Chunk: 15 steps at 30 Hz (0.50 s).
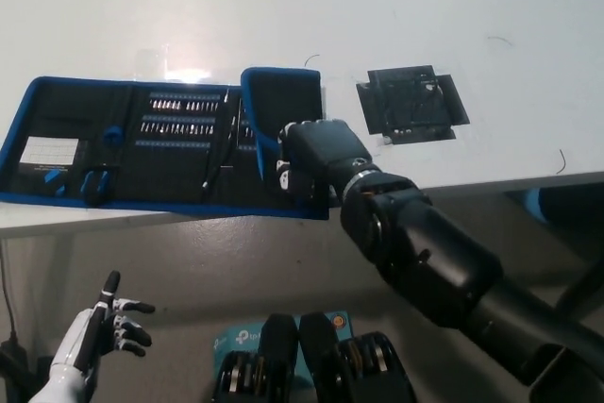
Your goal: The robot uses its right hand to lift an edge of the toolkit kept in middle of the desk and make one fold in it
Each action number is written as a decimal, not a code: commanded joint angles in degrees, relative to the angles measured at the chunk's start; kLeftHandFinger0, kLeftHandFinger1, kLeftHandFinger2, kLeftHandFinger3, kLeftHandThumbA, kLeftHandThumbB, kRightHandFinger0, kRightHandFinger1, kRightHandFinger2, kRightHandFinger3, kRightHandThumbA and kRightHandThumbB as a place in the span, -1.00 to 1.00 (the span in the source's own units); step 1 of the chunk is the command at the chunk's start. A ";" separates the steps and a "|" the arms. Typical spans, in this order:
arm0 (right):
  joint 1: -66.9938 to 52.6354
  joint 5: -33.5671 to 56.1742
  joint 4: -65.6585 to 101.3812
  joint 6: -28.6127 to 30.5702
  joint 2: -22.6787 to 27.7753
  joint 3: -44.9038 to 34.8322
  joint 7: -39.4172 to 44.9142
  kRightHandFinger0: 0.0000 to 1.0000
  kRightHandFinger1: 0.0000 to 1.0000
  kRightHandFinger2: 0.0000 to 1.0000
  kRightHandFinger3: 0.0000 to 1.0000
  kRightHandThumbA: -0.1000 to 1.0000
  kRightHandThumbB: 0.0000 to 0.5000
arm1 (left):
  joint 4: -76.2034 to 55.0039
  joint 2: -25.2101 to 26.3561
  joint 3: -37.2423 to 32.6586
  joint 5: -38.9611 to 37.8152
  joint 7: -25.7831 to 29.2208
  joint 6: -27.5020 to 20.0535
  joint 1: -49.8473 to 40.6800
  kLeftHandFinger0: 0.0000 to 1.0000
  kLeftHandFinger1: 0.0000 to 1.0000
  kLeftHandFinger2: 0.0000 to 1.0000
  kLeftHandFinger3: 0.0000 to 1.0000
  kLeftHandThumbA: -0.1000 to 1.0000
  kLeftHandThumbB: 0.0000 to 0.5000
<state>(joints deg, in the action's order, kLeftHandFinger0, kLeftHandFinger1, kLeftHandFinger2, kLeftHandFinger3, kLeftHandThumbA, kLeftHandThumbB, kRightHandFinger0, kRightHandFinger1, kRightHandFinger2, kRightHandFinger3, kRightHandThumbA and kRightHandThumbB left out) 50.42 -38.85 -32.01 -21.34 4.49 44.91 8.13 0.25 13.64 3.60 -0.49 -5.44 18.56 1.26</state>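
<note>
- Head view: toolkit (pixel 142 143) lies on the white desk (pixel 283 7), its right flap raised and tilted leftward
- right hand (pixel 316 153) grasps that flap, hiding its lower part
- black mat (pixel 411 104) lies right of the toolkit
- left hand (pixel 104 327) hangs below the toolkit, fingers spread

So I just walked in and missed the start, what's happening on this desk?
The robot's black right hand is folding the toolkit that lies open on the white desk. It is pressing the blue-edged right flap over the bit rows, not yet flat. The white left hand rests below the desk edge, fingers apart.
</note>
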 commanded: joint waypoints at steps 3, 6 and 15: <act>-2.10 -4.88 -7.53 0.24 -1.92 5.22 4.70 -0.68 -0.54 -0.20 0.80 -0.66 -0.08 | -0.82 1.23 -0.81 0.46 -0.94 -0.35 0.83 -0.20 -0.24 -0.43 -0.02 1.00 0.96; -2.41 -5.87 -13.51 0.45 -4.09 5.51 3.11 0.25 0.49 0.56 1.00 -0.90 -0.32 | -1.51 1.26 -1.16 0.78 -0.79 0.00 0.53 -0.23 -0.25 -0.43 -0.05 1.00 0.98; -0.97 -8.26 -14.80 -2.49 -7.28 4.20 2.83 1.00 1.00 1.00 1.00 -0.46 0.35 | -1.32 1.77 -1.61 0.40 -1.88 0.75 1.10 -0.18 -0.23 -0.43 -0.02 1.00 1.00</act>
<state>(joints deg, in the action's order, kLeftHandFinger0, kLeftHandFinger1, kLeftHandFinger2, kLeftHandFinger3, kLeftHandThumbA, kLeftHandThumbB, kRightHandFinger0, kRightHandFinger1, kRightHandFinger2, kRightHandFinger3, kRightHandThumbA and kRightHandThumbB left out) 53.40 -47.37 -43.30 -22.97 -1.60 48.27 5.57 0.13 13.96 2.38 -0.40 -6.22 18.85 1.39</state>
